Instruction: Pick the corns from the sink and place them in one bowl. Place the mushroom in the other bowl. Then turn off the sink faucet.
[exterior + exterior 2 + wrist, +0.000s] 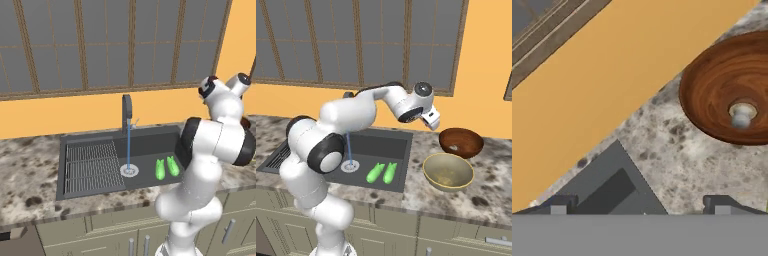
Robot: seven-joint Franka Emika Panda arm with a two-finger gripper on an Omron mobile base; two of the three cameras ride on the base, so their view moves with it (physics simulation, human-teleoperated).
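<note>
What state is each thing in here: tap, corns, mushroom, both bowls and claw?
Tap: on, water running to the drain.
Corns: two, lying side by side in the sink.
Mushroom: inside the brown bowl.
Tan bowl: upright on the counter, no corn in it.
Claw: open, holding nothing, raised beside the brown bowl.

Two green corns [382, 173] lie side by side in the sink [381, 145], right of its drain; water runs from the faucet [127, 113]. The mushroom [741, 115] sits in the brown bowl [461, 142], behind the tan bowl [448, 171].
</note>
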